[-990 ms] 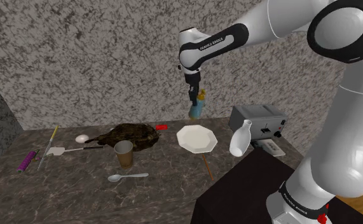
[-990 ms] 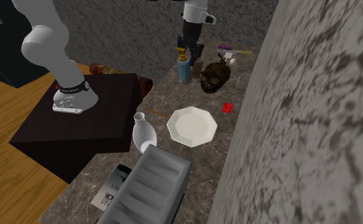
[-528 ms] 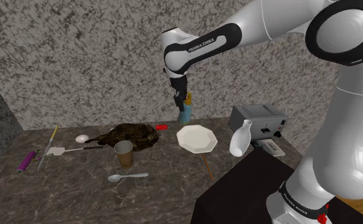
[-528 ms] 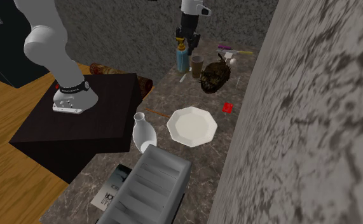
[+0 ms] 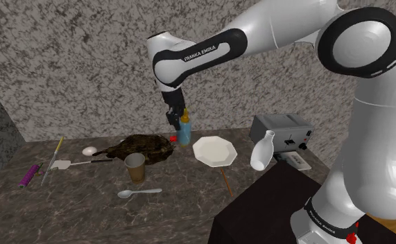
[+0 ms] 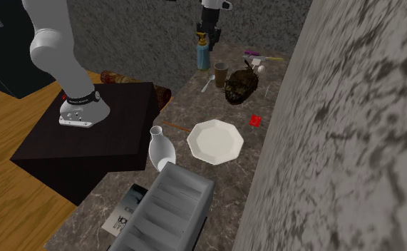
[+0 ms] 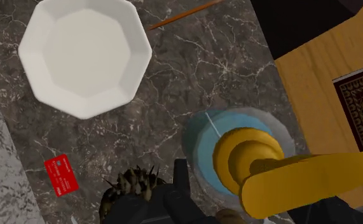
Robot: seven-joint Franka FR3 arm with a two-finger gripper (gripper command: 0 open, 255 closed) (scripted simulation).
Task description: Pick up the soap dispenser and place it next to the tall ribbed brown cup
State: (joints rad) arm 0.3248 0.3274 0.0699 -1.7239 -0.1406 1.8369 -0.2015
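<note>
While the jaws pinched the blue soap dispenser (image 5: 184,132) near its yellow pump, it hung clear above the tabletop (image 5: 182,208), near a dark spiky heap (image 5: 144,147) and short of the brown cup (image 5: 135,168). Gripped so high, the bottle could swing or slip, and a careless descent might topple the cup or snag the heap. The white arm (image 5: 210,52) reached out toward the shoulder view's left, its wrist pointing straight down.

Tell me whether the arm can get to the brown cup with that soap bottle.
Likely yes. The gripper holds the soap bottle up off the counter; the cup stands in the open, with a spoon and a dark spiky clump nearby.
</note>
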